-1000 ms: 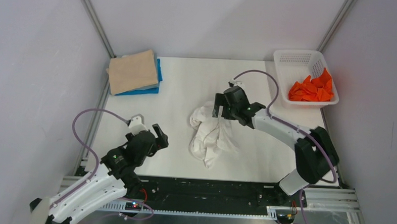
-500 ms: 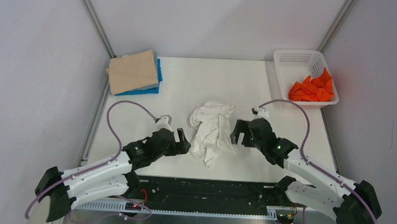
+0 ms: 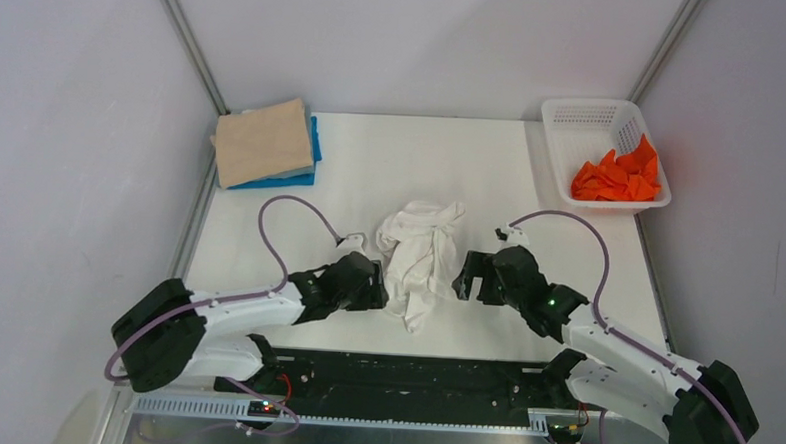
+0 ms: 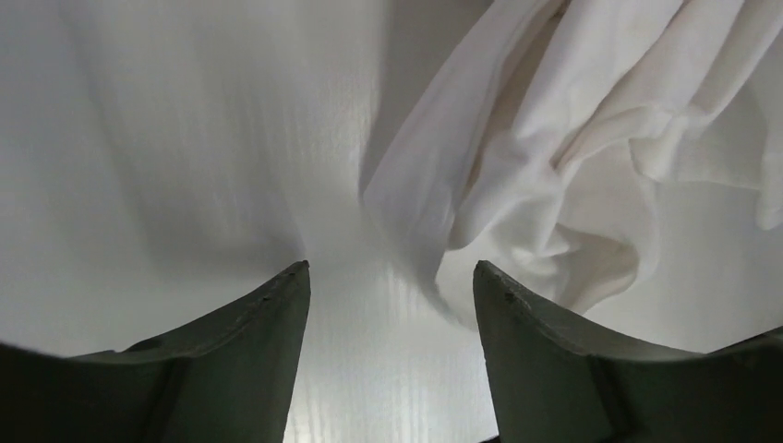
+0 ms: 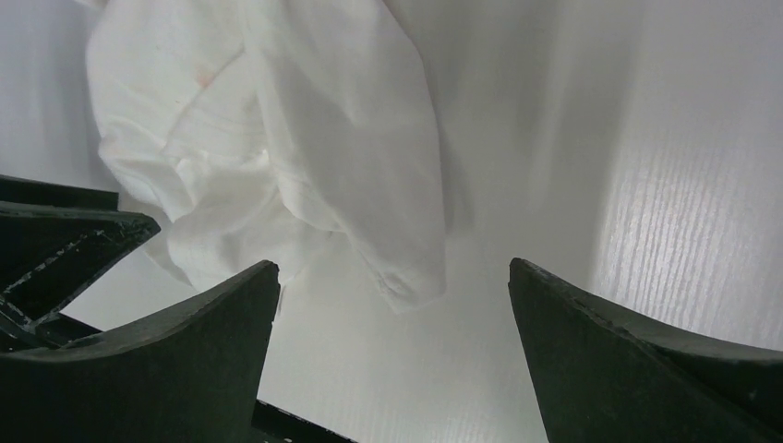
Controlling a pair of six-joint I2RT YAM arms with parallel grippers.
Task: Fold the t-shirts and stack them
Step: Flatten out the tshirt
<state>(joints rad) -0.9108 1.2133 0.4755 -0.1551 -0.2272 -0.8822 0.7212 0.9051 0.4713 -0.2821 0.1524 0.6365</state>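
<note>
A crumpled white t-shirt (image 3: pixel 420 255) lies in a heap near the middle of the table. It also shows in the left wrist view (image 4: pixel 572 157) and the right wrist view (image 5: pixel 277 148). My left gripper (image 3: pixel 379 293) is open, low at the shirt's left edge, with a fold of cloth just ahead of its jaws (image 4: pixel 392 268). My right gripper (image 3: pixel 471 282) is open and empty at the shirt's right edge (image 5: pixel 392 277). A folded beige-tan shirt (image 3: pixel 262 141) lies on a folded blue shirt (image 3: pixel 309 168) at the back left. An orange shirt (image 3: pixel 616 177) lies crumpled in the basket.
A white lattice basket (image 3: pixel 586 115) stands at the back right corner. Metal frame posts and grey walls close in the table on three sides. The black rail (image 3: pixel 412 378) runs along the near edge.
The right gripper let go of the white shirt, swung back and came down to its right edge. The left arm reached right to the shirt's left edge. The shirt settled on the table.
</note>
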